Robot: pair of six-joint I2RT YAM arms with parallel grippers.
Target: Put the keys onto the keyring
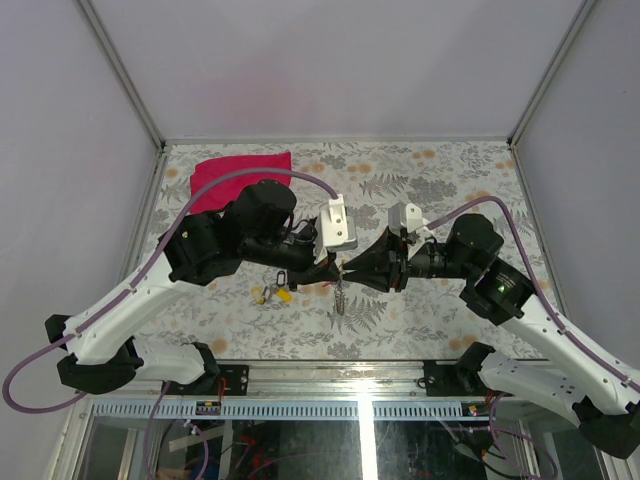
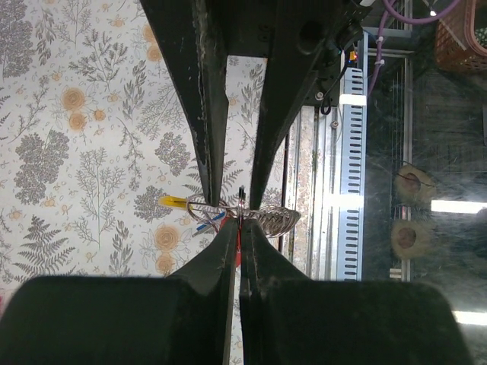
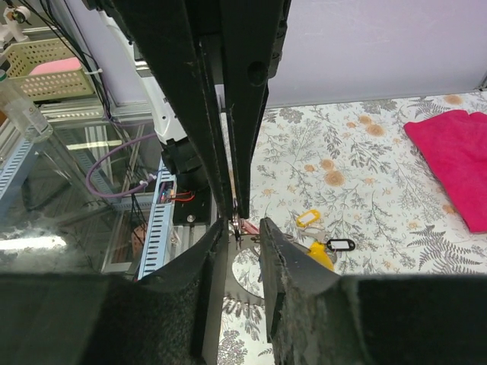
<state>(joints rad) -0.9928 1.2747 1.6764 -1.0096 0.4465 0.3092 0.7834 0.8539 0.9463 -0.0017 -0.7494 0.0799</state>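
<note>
Toward the arm bases from the red cloth [image 1: 240, 170], and to its R, both grippers stand tip to tip above the table.

1. L gripper [image 2: 237, 232]: fingers pressed together on a thin red sliver, prob. the head of the red key [image 2: 239, 249].
2. R gripper [image 3: 242, 232]: fingers narrow, slim gap btwn them. Whether they grip anything cannot be told.
3. Keyring [image 1: 342, 293]: at the meeting point. Chain appears to hang down, long axis approx. vertical, ring end up. Both arms are equally near.
4. Red key axis: prob. runs L-to-R, blade pointing at the R fingers, across the ring.
5. Spare keys [image 1: 272, 293]: flat on the table, straight nearward of the cloth.
</note>
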